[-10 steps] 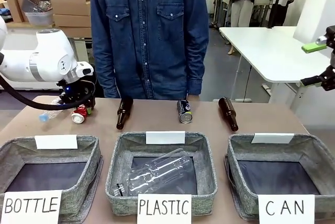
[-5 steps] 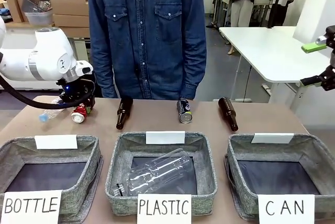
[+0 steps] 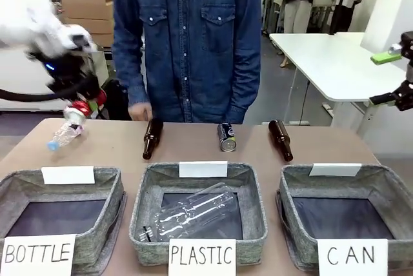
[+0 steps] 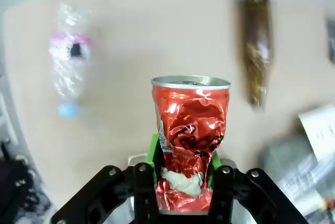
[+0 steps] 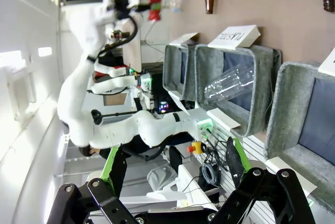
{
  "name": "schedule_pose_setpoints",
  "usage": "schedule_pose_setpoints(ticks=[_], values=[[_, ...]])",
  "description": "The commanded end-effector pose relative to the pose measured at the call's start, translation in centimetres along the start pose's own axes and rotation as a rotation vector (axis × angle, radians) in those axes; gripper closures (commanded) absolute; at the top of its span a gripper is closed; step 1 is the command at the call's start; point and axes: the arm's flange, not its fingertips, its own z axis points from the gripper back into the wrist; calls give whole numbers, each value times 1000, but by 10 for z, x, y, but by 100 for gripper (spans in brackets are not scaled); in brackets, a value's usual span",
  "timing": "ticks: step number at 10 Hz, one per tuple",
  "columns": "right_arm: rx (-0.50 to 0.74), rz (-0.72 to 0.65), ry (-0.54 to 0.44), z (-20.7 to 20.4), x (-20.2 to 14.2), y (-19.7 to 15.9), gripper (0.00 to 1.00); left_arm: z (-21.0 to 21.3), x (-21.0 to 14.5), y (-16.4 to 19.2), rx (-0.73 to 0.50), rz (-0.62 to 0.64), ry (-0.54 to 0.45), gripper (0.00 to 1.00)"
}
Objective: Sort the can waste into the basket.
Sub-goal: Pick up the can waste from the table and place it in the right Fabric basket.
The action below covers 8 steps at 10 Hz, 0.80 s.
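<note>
1 red can (image 3: 79, 109) clamped in left gripper (image 4: 183, 158), upper left.
Carry step: needs crossing to CAN basket (image 3: 381, 182), lower right, then release.

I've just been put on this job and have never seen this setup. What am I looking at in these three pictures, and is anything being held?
These are two white robot arms at a table, with a person in a denim shirt standing at the far side. The front picture looks across the table from between the arms. The other two come from a camera on each wrist, looking along that arm's fingers.

The left hand is shut on the crushed red can and holds it in the air over the table's left end. The right hand is open.

On the table lie a clear plastic bottle, a brown bottle, a dark can and a second brown bottle. Nearest the camera stand three grey baskets: BOTTLE, PLASTIC with a see-through bottle inside, and CAN.
</note>
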Motion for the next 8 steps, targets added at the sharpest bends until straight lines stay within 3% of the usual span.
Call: schedule_pose_setpoints(ticks=[1, 2, 4, 6, 7, 8], values=[[-2, 24, 9, 1, 0, -1, 0, 78, -98, -24, -179, -194, 22, 90], [-2, 24, 9, 1, 0, -1, 0, 93, -146, -48, -319, -406, 118, 90], [-2, 24, 9, 1, 0, -1, 0, 85, -227, -88, -314, -767, 153, 90], [-2, 24, 9, 1, 0, -1, 0, 82, -283, -104, -325, -1125, 47, 90], [-2, 24, 9, 1, 0, -1, 0, 81, -294, -99, -317, -1224, -52, 90], [-2, 24, 9, 1, 0, -1, 0, 87, -273, -113, -308, -916, 148, 90]])
